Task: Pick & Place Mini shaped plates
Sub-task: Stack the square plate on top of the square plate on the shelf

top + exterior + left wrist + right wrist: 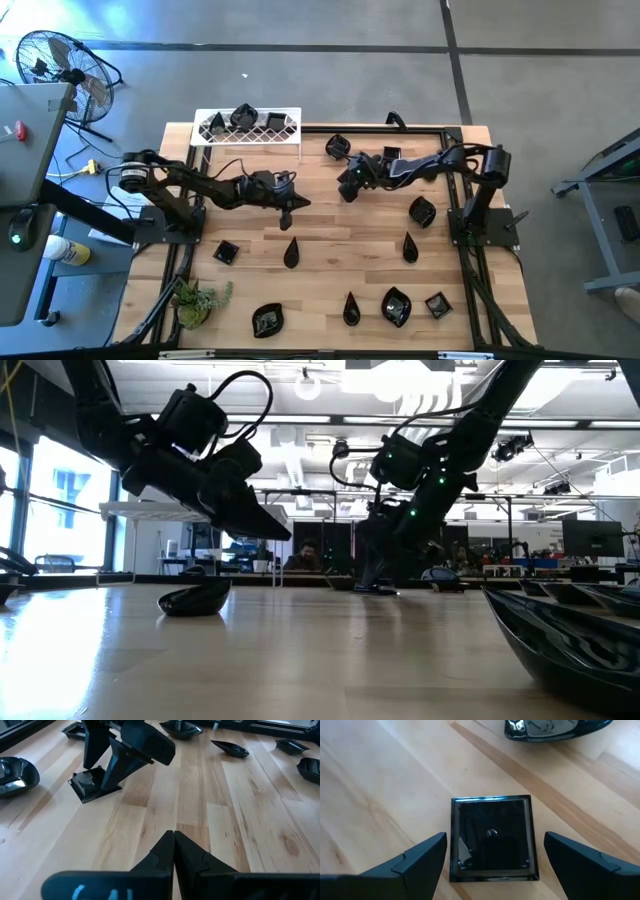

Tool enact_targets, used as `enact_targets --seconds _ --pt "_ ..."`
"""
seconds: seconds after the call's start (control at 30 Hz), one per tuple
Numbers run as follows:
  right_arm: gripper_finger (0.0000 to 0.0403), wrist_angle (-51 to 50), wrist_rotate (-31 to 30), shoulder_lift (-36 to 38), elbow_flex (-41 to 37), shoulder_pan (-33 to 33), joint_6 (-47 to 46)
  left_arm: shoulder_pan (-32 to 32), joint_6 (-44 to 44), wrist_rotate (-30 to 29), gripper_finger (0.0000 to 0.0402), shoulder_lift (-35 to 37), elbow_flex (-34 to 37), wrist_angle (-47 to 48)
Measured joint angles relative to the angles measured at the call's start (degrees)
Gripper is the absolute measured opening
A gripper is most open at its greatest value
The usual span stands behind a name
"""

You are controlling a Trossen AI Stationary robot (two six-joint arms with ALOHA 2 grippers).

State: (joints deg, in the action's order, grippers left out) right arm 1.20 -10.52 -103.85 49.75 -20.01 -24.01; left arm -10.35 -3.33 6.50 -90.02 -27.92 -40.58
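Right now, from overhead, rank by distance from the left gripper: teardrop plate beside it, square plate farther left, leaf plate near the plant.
1. Teardrop plate, beside the left gripper.
2. Square plate, farther left.
3. Leaf plate, by the plant.

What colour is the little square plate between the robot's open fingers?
Shiny black square plate, seen best in the right wrist view.

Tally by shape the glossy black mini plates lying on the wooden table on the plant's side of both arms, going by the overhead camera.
Glossy black teardrop plates: 3
Glossy black square plates: 2
Glossy black leaf-like plates: 3
Total: 8
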Motion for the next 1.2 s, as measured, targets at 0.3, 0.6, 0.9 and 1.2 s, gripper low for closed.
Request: enact_targets --seconds 0.3,0.6,0.9,1.2 --pt "0.0325 0.4 -0.4 -0.9 0.1 0.3 0.0 0.0 -0.4 0.0 0.0001 0.0 0.0 0.0" --pt "0.0285 0.1 -0.1 -1.0 0.1 0.2 -0.1 0.0 -1.4 0.1 0.0001 0.0 0.0 0.0" --pt "0.0267 0.1 1.6 -0.3 0.1 0.3 0.0 0.0 -1.7 0.1 0.0001 0.0 0.0 0.0" --pt "0.0265 0.7 2.7 3.1 0.0 0.9 0.2 0.0 -1.3 2.0 0.0001 0.0 0.0 0.3"
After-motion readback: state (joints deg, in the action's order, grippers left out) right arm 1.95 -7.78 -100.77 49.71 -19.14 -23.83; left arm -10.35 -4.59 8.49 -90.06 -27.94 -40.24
